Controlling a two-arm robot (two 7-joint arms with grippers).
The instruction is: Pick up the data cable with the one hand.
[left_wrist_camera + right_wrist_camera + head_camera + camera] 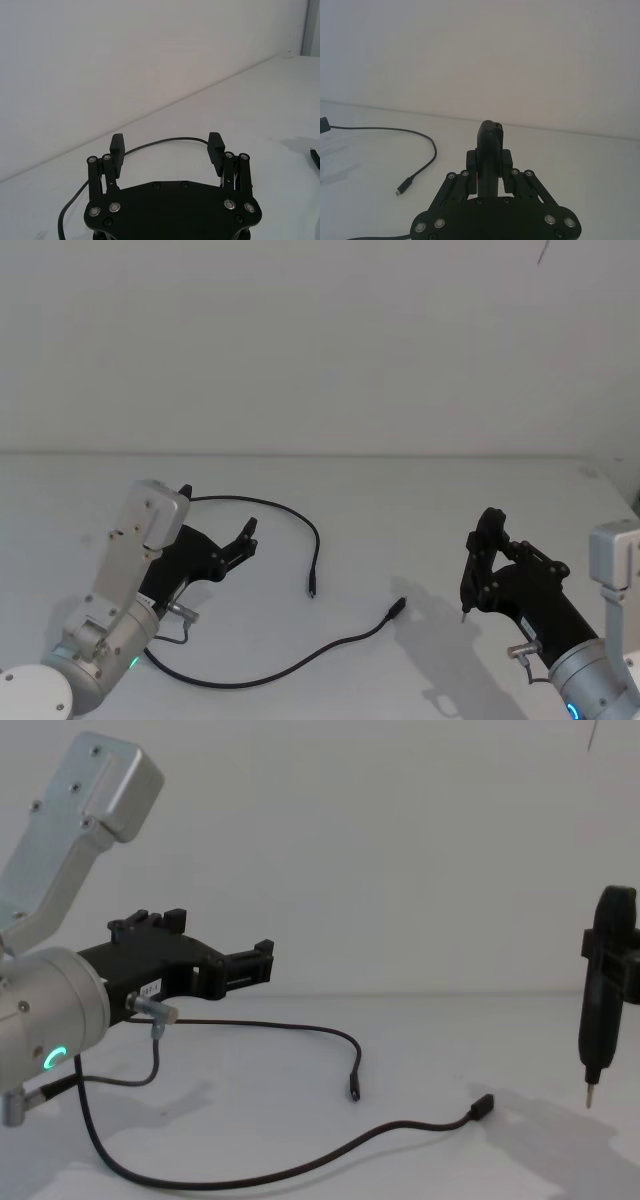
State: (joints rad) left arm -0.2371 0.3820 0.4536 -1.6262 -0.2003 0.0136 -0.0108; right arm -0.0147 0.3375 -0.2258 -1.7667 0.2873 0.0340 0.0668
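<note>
Surface: plain white surface (420, 500), pale wall behind.
Data cable (315, 560): loose black loop, from under the left arm out past its fingers.
Left hand (166, 142): well above the cord, fingers spread, empty.
Right hand (487, 530): parked right, fingers drawn in.
Handling: probably light and limp; pinch across the cord.

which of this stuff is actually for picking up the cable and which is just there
For the job: long thin black data cable with small end plugs; blocky black left pincer, open.

Just there: right pincer, shut on a slim black pale-tipped tool; short grey lead with silver plug on the left arm; white table.
</note>
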